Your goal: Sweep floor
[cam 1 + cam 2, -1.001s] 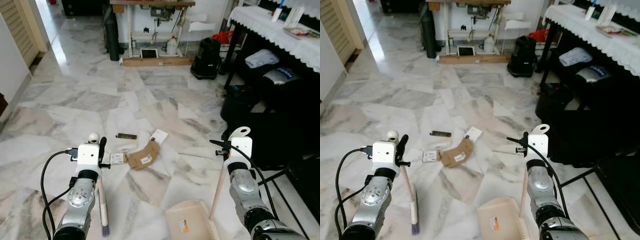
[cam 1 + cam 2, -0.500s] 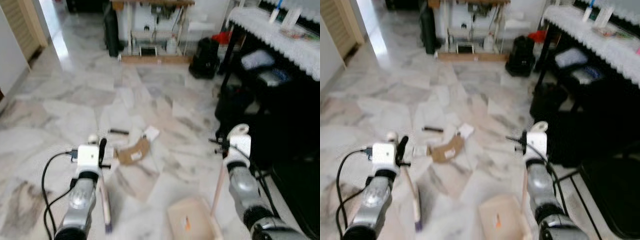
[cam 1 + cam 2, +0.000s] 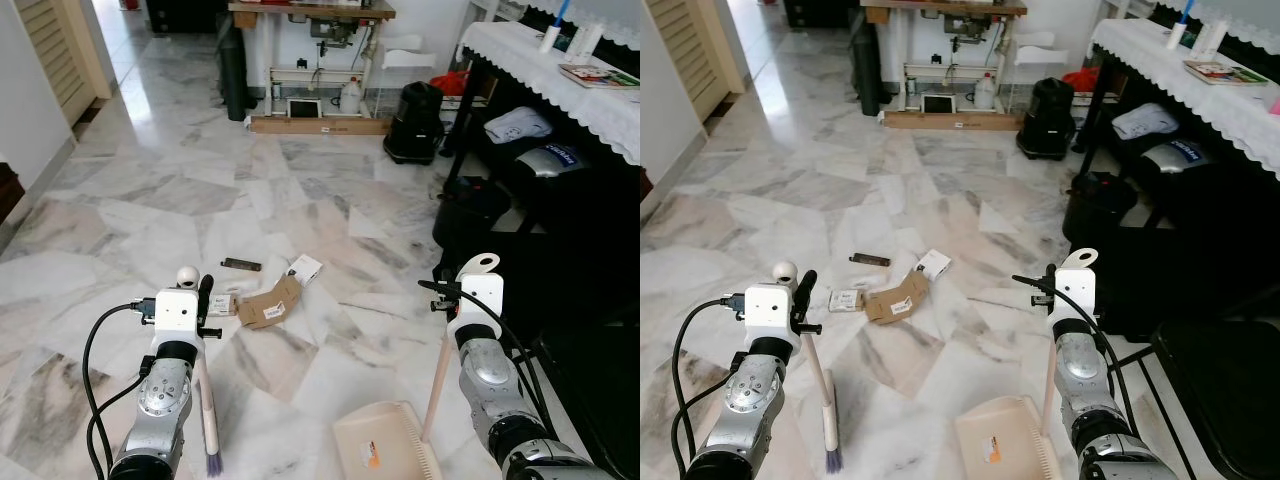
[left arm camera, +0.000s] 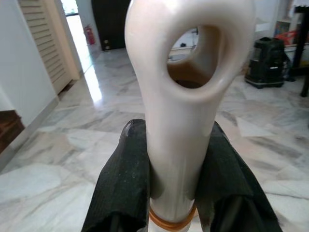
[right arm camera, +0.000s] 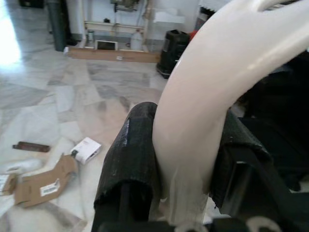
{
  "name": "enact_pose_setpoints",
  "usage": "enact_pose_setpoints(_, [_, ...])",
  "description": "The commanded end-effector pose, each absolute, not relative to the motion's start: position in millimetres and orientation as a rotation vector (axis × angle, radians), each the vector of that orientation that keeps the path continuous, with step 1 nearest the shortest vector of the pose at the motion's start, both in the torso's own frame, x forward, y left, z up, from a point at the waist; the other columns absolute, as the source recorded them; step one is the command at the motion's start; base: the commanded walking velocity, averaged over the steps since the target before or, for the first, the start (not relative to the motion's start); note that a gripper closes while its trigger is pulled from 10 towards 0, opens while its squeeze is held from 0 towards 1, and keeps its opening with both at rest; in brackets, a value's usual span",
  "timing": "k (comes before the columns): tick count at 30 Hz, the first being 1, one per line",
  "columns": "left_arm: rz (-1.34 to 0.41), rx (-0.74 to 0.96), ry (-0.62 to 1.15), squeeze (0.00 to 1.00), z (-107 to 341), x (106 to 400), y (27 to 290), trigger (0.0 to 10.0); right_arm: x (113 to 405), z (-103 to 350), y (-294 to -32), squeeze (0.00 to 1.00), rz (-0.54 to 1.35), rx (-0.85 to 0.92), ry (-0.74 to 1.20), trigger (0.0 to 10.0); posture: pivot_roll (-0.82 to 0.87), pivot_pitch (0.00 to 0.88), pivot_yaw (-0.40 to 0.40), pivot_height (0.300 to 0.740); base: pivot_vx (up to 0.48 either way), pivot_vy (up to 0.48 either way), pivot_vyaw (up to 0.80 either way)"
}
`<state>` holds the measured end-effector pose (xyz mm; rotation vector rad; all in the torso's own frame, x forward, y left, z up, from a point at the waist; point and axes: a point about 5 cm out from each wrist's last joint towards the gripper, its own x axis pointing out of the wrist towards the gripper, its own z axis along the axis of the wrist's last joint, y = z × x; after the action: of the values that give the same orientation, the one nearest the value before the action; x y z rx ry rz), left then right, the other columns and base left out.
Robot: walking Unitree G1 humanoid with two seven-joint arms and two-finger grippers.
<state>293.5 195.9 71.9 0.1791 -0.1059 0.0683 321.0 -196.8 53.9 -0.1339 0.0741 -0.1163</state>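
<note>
Two grippers, brush and dustpan held over marble

Left gripper (image 4: 169, 179) is clenched on the cream broom handle (image 4: 186, 96), its bristles (image 3: 212, 461) near the floor (image 3: 150, 200). Right gripper (image 5: 186, 159) grasps the dustpan handle (image 5: 212, 87); the dustpan (image 3: 380, 450) sits low ahead. Beyond lie flattened cardboard (image 3: 268, 305), a white box (image 3: 304, 267), a small label card (image 3: 224, 306) and a dark strip (image 3: 240, 264). None of the printing on them is legible.

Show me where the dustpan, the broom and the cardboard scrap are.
dustpan (image 3: 378, 450), left eye view, on its flat tray.
broom (image 3: 209, 425), left eye view, on its lower shaft.
cardboard scrap (image 3: 270, 304), left eye view, on its middle.
</note>
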Motion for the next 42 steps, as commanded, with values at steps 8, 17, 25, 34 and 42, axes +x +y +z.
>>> enact_pose_setpoints(8, [0.024,0.175,-0.159,0.00,86.1,300.6,191.2,10.0,327.1,63.9,-195.8,0.00,-0.110,-0.138,0.034,10.0,0.04,0.000,-0.072,0.740,0.000,0.000,0.00])
enact_pose_setpoints(17, [0.019,0.168,-0.159,0.00,86.4,300.9,190.8,10.0,327.7,64.3,-195.3,0.00,-0.113,-0.129,0.034,10.0,0.04,0.000,-0.071,0.740,0.000,0.000,0.00])
enact_pose_setpoints(25, [0.015,0.166,-0.165,0.00,87.5,300.9,190.3,10.0,327.5,64.0,-195.9,0.00,-0.118,-0.125,0.035,10.0,0.04,0.000,-0.071,0.740,0.093,0.000,0.00])
enact_pose_setpoints(34, [0.019,0.169,-0.171,0.00,88.8,301.3,191.0,10.0,327.6,64.1,-195.8,0.00,-0.120,-0.123,0.035,10.0,0.04,0.000,-0.070,0.740,0.297,0.000,0.00])
enact_pose_setpoints(42, [0.020,0.169,-0.172,0.00,89.1,301.3,191.1,10.0,327.5,64.0,-196.0,0.00,-0.121,-0.122,0.035,10.0,0.04,0.000,-0.070,0.740,0.330,0.000,0.00])
